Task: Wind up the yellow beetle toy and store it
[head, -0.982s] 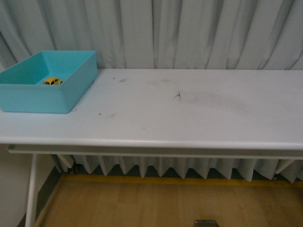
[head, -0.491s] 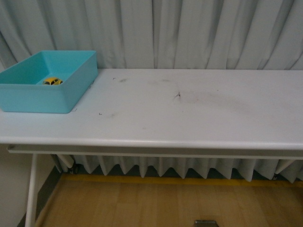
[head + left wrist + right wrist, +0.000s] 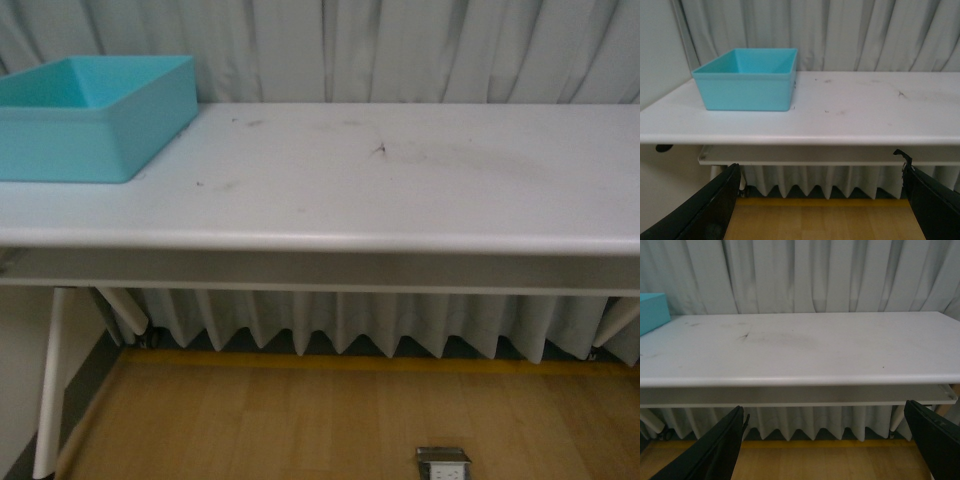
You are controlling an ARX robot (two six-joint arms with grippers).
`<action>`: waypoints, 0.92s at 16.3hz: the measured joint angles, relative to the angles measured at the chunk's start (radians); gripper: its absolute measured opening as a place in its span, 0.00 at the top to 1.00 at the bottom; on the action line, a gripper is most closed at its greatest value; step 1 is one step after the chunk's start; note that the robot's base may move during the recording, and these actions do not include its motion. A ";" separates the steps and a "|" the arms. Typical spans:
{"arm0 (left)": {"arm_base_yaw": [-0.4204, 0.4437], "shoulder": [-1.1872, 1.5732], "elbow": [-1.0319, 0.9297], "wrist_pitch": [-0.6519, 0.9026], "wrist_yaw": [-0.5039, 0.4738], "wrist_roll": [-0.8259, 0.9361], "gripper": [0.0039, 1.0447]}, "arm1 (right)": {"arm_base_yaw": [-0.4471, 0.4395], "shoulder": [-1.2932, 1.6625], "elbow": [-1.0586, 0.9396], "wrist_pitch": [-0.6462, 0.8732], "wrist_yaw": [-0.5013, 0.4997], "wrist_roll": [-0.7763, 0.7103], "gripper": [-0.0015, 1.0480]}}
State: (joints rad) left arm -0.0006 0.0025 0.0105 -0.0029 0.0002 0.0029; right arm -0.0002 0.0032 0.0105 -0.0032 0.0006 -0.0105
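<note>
1. Yellow beetle toy does not show in any picture now. A second ago, and half a second ago too, it lay inside the blue box (image 3: 95,115) at the left end of the counter (image 3: 400,190).
2. What changed is the view. The front camera now sits lower, so it sees the box's outer wall and only the top of the inside, not the bottom.
3. My guess is that the toy is in the box, hidden by the front wall. I cannot be sure from these pictures.
4. The left wrist view shows the same box (image 3: 747,80) from low down, and its bottom is hidden there too.
5. The left pincer (image 3: 820,210) is spread wide with nothing in it. Its two dark fingers (image 3: 705,210) sit low, in front of the counter edge and well apart from the box.
6. The right pincer (image 3: 835,450) is spread wide too and holds nothing. It faces the bare counter (image 3: 805,347) from low down.
7. With the toy last seen in the box and both pincers free and pulled away, the job looks done, or very close to done.
</note>
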 joint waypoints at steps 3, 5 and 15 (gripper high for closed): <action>0.000 0.000 0.000 0.000 -0.001 -0.002 0.06 | 0.000 0.000 0.000 0.000 0.000 0.000 0.06; 0.000 0.000 0.000 -0.001 0.000 -0.002 0.06 | 0.000 0.000 0.000 -0.001 0.000 0.000 0.06; 0.000 0.000 0.000 -0.005 0.000 -0.003 0.06 | 0.000 0.000 0.000 -0.004 0.001 0.000 0.06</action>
State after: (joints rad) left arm -0.0002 0.0025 0.0105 -0.0074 0.0002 0.0002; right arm -0.0002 0.0029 0.0105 -0.0071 0.0017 -0.0101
